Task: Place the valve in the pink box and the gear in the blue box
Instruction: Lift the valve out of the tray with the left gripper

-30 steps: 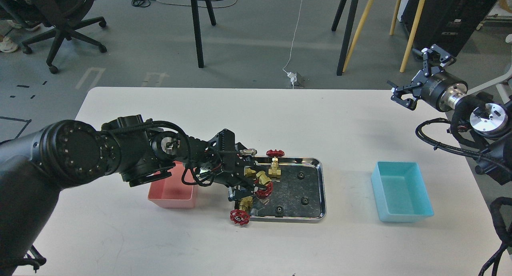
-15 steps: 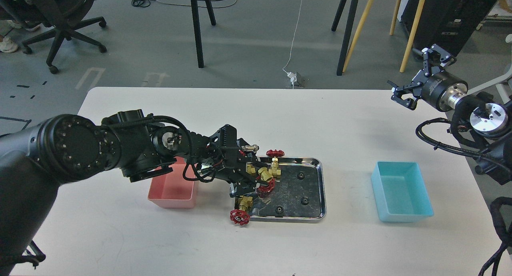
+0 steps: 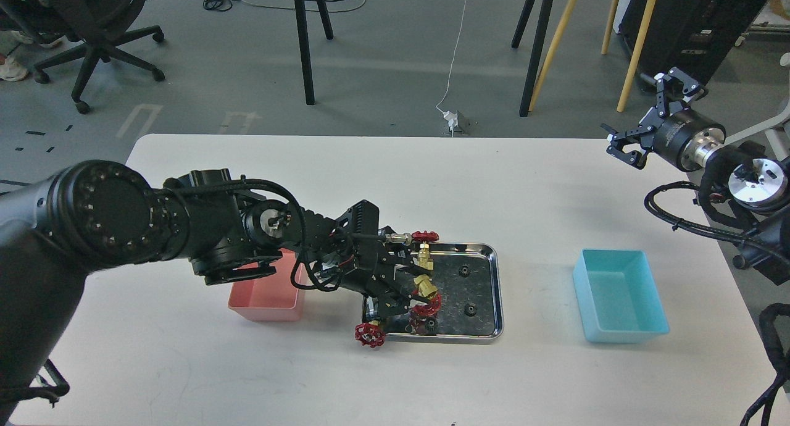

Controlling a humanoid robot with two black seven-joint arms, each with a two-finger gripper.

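Note:
My left gripper (image 3: pixel 408 290) reaches over the left part of the steel tray (image 3: pixel 487 253). A brass valve with a red handwheel (image 3: pixel 426 296) lies right at its tips. The fingers are dark and I cannot tell whether they hold it. A second valve (image 3: pixel 423 248) stands at the tray's back left. A third (image 3: pixel 370 332) hangs over the tray's front left rim. Small black gears (image 3: pixel 463 270) (image 3: pixel 470 310) (image 3: pixel 430 325) lie in the tray. The pink box (image 3: pixel 265 299) sits left of the tray, partly under my arm. The blue box (image 3: pixel 620 293) sits right. My right gripper (image 3: pixel 642 120) is open and raised at the far right.
The steel tray sits mid-table between the two boxes. Black cables of my right arm (image 3: pixel 685 219) hang over the table's right edge. Chair and stand legs are on the floor beyond the table's far edge.
My left gripper has moved right and toward the front over the tray, and the valve at its tips has shifted the same way. The right gripper has barely moved.

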